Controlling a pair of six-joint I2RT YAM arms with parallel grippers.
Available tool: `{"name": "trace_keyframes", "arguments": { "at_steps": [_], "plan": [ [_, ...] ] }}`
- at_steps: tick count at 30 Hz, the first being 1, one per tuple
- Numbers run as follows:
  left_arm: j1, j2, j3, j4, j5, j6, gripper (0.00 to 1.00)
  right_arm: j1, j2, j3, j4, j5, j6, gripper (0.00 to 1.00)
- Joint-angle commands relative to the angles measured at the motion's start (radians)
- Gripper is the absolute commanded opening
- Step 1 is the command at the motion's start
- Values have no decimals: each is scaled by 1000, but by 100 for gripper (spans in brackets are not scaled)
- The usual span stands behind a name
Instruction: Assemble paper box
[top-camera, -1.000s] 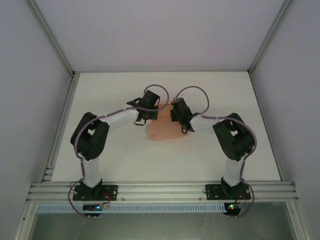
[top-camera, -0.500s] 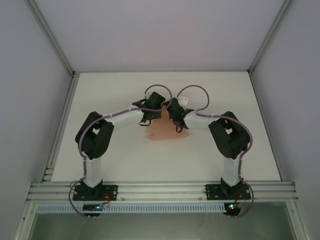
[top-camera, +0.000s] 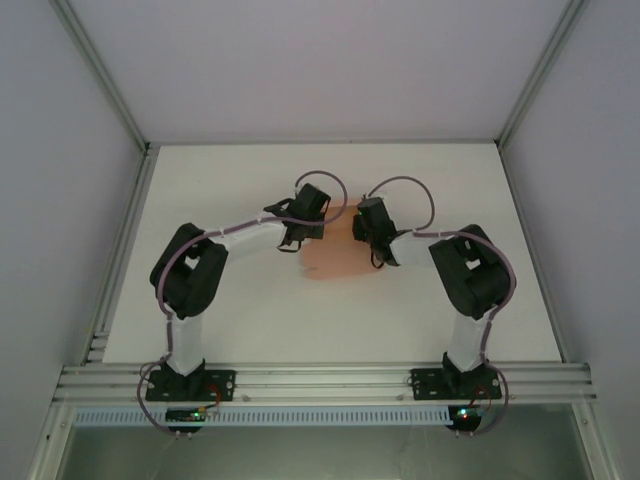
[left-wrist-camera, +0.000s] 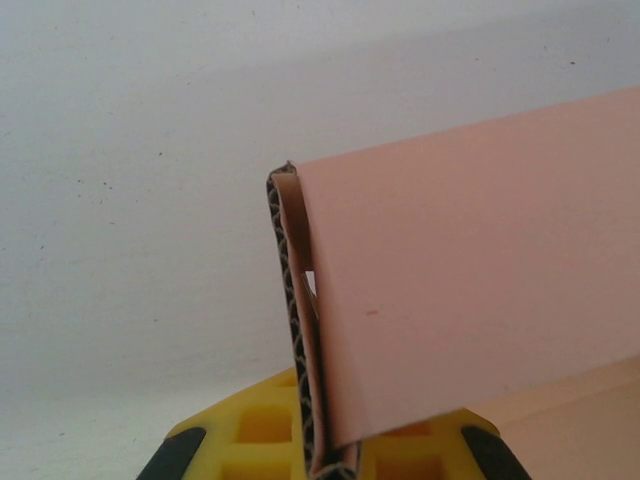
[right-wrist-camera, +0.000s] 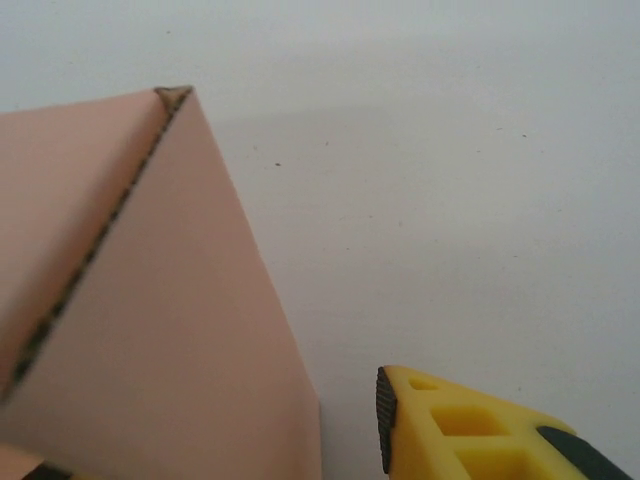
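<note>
– Salmon-pink card: how many pieces?
– One paper box (top-camera: 335, 262), lying on the white table (top-camera: 450, 300) between two grippers, with one wall folded up.
– Who holds it?
– The left gripper (left-wrist-camera: 330, 455) pinches that doubled wall between its pads. The right gripper (top-camera: 360, 228) stands spread, and its yellow finger (right-wrist-camera: 450, 430) sits just beside the card's edge, not touching.
– Anything changed?
– Half a second ago the two heads nearly met. The right one has drawn back, and card shows between them.
</note>
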Motion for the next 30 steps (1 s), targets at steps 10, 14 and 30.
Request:
{"name": "trace_keyframes", "arguments": {
  "at_steps": [10,14,30],
  "plan": [
    [4,53,-27,-183,16,57,0,-39,-5,24,102,-51,-42,33],
    [4,50,-26,-189,6,54,0,-38,10,57,41,-20,-42,21],
    [5,38,-10,-231,-11,9,0,48,36,171,-610,711,318,10]
  ]
}}
